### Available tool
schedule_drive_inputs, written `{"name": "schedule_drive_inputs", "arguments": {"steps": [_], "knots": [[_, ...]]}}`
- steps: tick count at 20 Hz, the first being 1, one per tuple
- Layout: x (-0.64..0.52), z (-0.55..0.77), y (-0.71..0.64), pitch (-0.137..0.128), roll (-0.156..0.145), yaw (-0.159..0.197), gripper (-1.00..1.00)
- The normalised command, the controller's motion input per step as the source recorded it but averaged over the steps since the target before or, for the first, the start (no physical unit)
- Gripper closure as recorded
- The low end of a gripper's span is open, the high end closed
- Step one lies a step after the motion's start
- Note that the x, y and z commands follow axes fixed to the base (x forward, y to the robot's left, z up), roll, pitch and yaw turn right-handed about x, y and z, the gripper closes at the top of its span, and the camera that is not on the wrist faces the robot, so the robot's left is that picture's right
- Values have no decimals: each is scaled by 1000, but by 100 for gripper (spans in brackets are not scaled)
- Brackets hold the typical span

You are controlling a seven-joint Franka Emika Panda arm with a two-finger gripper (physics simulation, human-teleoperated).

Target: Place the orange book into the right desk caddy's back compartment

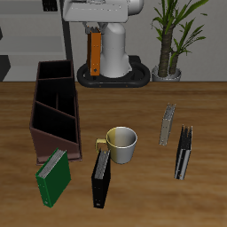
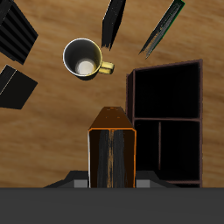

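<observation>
The orange book (image 1: pixel 94 53) hangs upright high above the table's back, with my gripper (image 1: pixel 94 29) shut on its upper end. In the wrist view the orange book (image 2: pixel 112 156) points straight down from the gripper (image 2: pixel 112 181), its grey page edge showing between the orange covers. The right desk caddy (image 1: pixel 53 111) is a dark maroon box with inner partitions, one of them slanted. It stands on the table, nearer the front edge than the book. The caddy (image 2: pixel 171 118) lies beside the book, not under it, and its compartments look dark and empty.
A cream mug (image 1: pixel 121 144) stands mid-table beside a black book (image 1: pixel 102 177). A green book (image 1: pixel 53 176) lies in front of the caddy. To the right of the mug stand a thin grey book (image 1: pixel 167 124) and a black-and-white book (image 1: pixel 183 151). A potted plant (image 1: pixel 173 35) stands at the back.
</observation>
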Motion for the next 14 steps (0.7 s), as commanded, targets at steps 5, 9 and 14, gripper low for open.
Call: {"name": "schedule_drive_inputs", "arguments": {"steps": [5, 9, 14], "knots": [[-122, -36, -302, 14, -65, 25, 100], [-72, -15, -329, 20, -56, -18, 100], [-70, 47, -339, 22, -32, -9, 100]]}}
